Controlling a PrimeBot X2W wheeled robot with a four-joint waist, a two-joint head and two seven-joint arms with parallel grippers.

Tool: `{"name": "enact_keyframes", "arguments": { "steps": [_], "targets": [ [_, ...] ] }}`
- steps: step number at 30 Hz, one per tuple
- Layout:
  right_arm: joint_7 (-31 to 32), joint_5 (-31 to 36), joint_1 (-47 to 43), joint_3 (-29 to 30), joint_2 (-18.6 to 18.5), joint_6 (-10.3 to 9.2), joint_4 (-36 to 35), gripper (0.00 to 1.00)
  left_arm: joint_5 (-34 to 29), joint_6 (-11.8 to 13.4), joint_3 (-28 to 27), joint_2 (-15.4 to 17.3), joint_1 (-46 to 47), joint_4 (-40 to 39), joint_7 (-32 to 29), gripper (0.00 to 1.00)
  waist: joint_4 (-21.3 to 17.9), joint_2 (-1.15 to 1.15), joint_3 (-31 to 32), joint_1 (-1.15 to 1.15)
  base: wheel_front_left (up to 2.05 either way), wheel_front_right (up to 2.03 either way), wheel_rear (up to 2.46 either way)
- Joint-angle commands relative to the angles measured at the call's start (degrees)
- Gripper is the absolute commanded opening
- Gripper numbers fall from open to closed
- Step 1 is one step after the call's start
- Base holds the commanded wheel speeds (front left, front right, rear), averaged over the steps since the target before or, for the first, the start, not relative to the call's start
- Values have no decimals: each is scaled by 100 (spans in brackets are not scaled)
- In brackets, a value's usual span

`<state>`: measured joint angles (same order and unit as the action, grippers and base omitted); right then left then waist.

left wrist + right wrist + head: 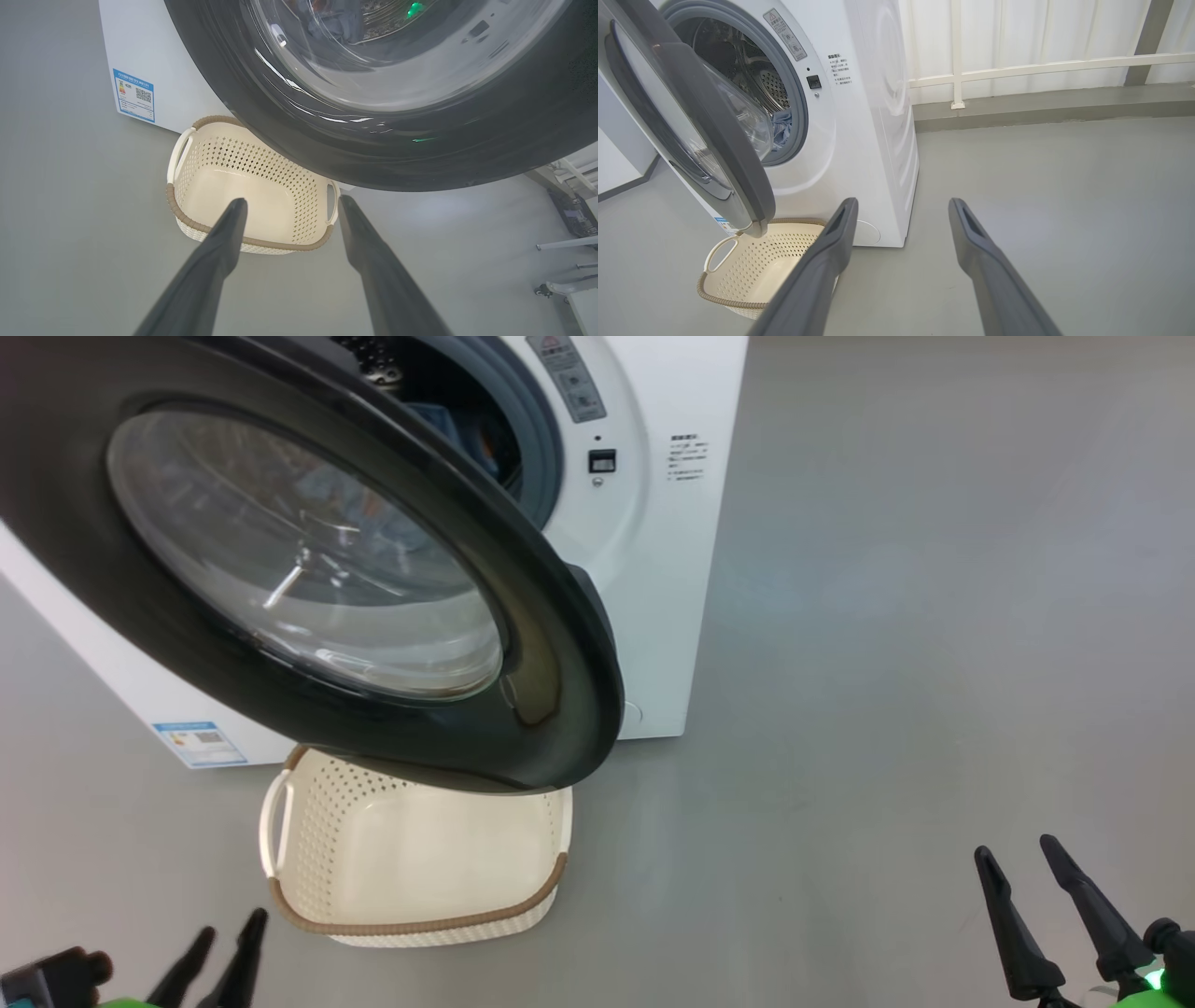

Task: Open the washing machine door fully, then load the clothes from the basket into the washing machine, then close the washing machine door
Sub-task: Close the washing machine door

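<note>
I see a smooth grey floor (887,663) with soft patches of light. A white washer (672,569) stands flat on it. Just in front of the washer, a small cream basket (420,926) with a brown rim sits upright on the floor, showing its bare bottom. I cannot tell whether it touches the washer. Beside the washer the floor runs back to a grey skirting (1041,105) under a white wall (1017,37). In the left wrist view, a small caster (542,290) rests on the floor, well apart from the basket.
</note>
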<state>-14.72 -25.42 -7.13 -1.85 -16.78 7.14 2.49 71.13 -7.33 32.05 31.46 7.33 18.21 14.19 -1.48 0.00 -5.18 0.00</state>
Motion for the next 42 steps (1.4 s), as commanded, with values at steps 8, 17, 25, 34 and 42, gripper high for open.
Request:
{"name": "enact_keyframes", "arguments": {
  "steps": [8,17,25,34,42],
  "targets": [
    [-28,36,9,6,-145,35,-159,100,-2028,-15,-1748,-635,-400,-28,79,100,-184,0,8,0,0,0,0],
    [-28,30,0,65,-125,35,-160,100,-3972,-15,-2937,-1599,-916,-561,80,100,-178,0,58,0,0,0,0],
    [-28,30,0,66,-86,35,-150,100,-5101,-15,-3497,-2169,-1121,-1029,80,100,-159,0,80,0,0,0,0],
    [-28,34,4,11,-44,35,-122,100,-5969,-15,-3742,-2552,-1285,-1040,81,100,-159,0,80,0,0,0,0],
    [-28,17,39,-21,-51,35,-119,100,-6005,-15,-3763,-2615,-1264,-1019,81,100,-130,0,73,0,0,0,0]
  ]
}}
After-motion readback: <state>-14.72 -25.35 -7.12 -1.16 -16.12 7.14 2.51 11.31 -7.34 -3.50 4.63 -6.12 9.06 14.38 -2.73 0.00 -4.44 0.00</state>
